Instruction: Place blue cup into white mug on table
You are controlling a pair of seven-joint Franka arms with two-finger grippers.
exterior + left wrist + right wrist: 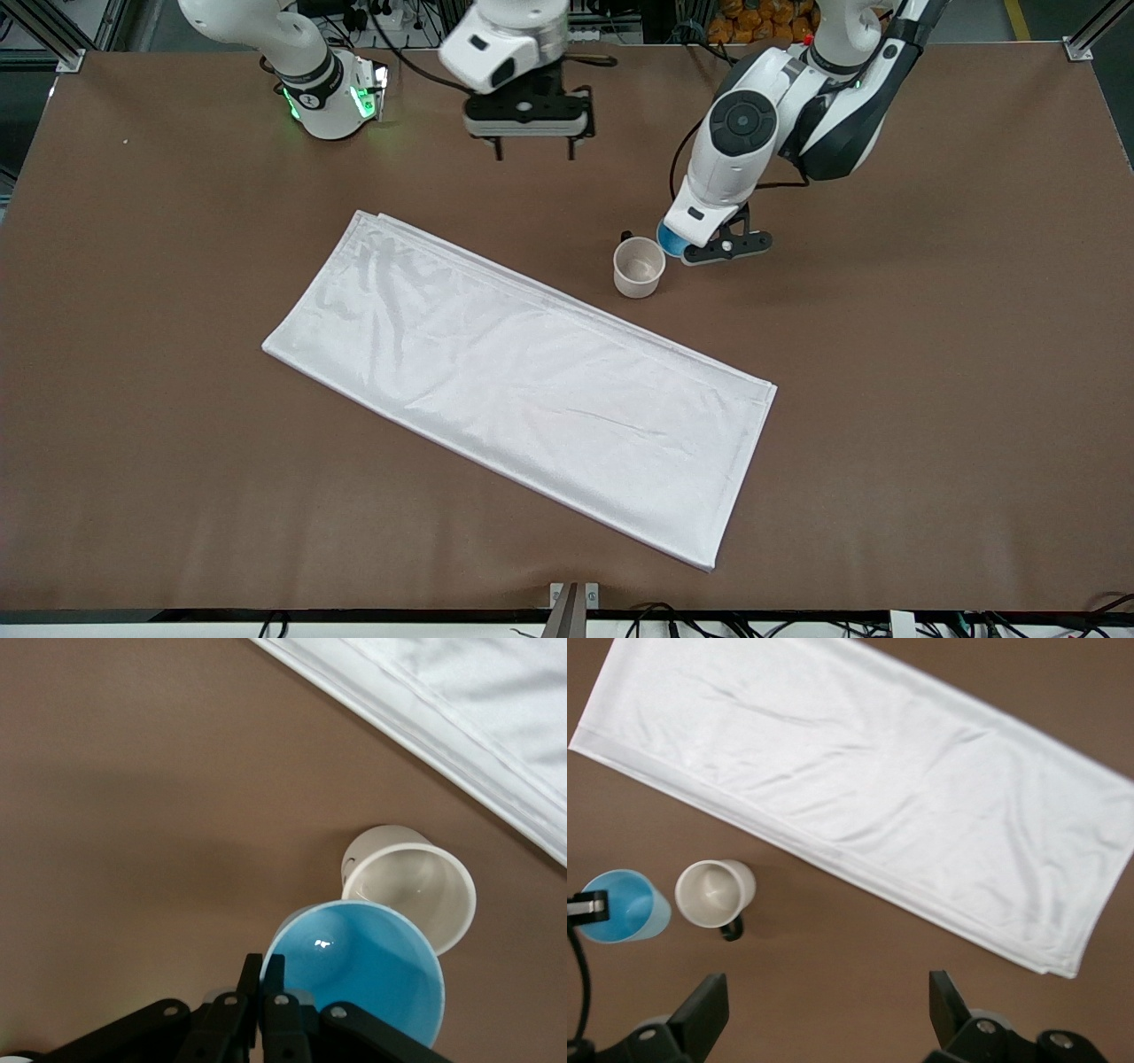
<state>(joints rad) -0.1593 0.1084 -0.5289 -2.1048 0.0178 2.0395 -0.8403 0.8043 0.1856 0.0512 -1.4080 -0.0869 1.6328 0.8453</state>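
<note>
Left wrist view: the left gripper [261,992] is pinching the rim of a small, rigid, seemingly light bright-blue handleless cup [363,970], just beside a cream-white cylindrical mug [416,890] on the brown table [133,815]. Over the table, the right gripper [534,146] is waiting, fingers spread open.

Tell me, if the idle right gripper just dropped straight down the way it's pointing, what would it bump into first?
Probably just bare table. The open right gripper points down, with the white mug and white cloth off to the side, though depth is uncertain.

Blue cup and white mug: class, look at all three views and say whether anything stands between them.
Nothing visible does. The left gripper pinches the blue cup by its rim, right beside the white mug. The mug stands open and empty, and the white cloth lies clear of it.
</note>
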